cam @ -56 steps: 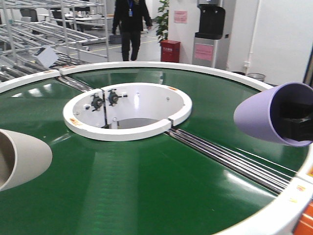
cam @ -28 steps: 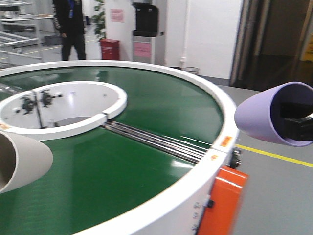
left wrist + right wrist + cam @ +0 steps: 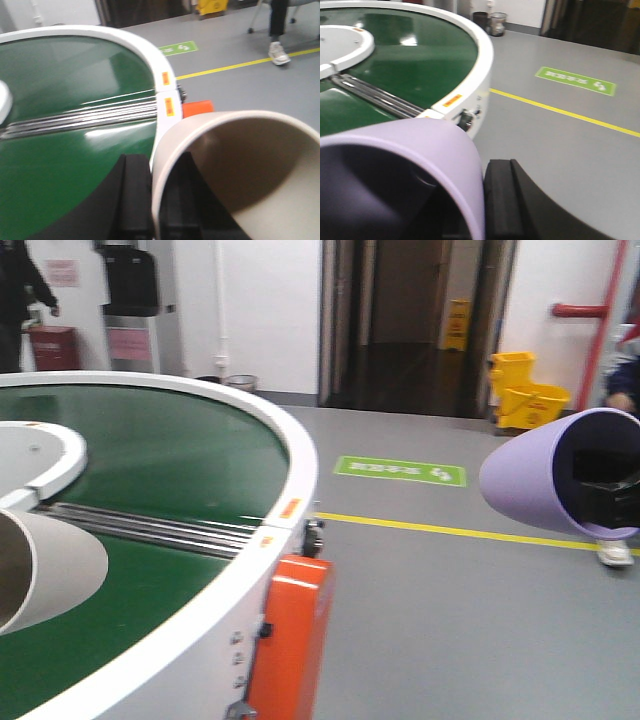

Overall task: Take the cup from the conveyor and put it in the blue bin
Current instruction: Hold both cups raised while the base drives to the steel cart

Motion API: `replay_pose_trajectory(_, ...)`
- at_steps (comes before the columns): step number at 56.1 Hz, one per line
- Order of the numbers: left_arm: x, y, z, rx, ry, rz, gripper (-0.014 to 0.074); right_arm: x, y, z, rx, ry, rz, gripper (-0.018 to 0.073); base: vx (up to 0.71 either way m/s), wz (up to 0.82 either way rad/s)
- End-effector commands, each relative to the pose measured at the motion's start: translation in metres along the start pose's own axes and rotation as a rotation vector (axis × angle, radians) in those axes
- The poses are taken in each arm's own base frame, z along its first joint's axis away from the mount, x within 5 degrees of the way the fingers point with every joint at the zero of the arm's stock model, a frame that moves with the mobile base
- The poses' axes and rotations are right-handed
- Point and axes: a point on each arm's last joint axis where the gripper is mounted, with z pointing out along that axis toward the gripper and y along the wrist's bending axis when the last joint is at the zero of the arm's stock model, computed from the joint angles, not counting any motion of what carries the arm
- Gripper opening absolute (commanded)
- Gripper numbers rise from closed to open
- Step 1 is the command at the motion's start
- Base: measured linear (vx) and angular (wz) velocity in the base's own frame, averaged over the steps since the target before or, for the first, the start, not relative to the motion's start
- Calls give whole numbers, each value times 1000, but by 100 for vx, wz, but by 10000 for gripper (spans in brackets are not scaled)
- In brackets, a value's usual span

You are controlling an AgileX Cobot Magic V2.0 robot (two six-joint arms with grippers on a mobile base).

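L hand (image 3: 155, 200) is clamped on a beige cup (image 3: 240, 165): one finger inside the wall, one outside, cup lying sideways w/ its mouth toward the wrist cam. It hangs over the conveyor tabletop (image 3: 200, 455), near the right outer edge, close to the steel rollers (image 3: 150, 525). R hand (image 3: 482, 205) grips a purple cup (image 3: 420, 140) the same way, also sideways. Front view shows it well off the right edge, against grey floor. Orange panel (image 3: 295, 640) on the tabletop's side. Yellow floor line (image 3: 450, 530) & green floor sign (image 3: 400, 470) beyond. All views blurred.
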Motion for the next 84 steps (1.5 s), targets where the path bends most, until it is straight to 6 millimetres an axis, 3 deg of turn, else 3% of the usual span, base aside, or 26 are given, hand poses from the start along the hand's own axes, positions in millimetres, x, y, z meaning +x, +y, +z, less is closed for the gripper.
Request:
replay_pose_trajectory(1, -17, 1, -8, -11, -124, -18, -8, -19, 0, -11, 15, -135, -10, -9, -3, -56)
replay_pose_trajectory(84, -17, 1, -8, -11, -124, -18, -8, -19, 0, -11, 15, -135, -10, -9, 13, -51)
